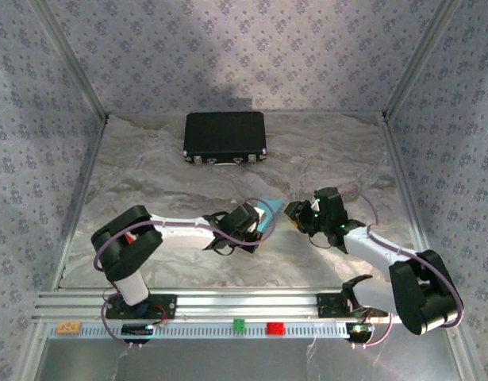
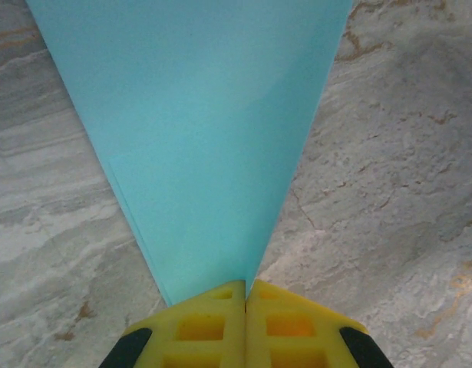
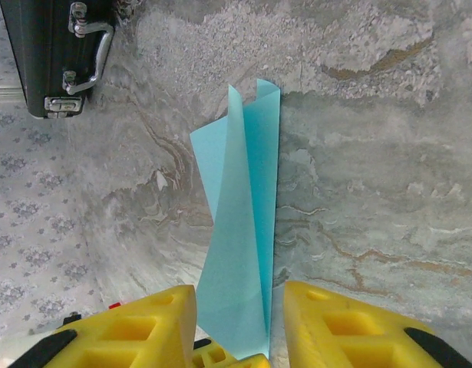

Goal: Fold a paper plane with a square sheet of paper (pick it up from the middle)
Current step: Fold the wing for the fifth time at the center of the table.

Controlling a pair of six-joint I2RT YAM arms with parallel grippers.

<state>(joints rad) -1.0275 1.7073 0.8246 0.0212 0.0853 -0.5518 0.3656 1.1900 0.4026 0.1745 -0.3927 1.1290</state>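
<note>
Left wrist: paper tip clamped in left gripper jaws; right wrist: right gripper jaws parted astride it.

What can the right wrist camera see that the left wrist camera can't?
Right wrist camera: the black case with its silver handle, the patterned wall, and the right gripper, jaws apart on either side of the light-blue paper. Left wrist camera: the left gripper, jaws shut on the paper's narrow end. Both: the paper and the marbled table.
</note>
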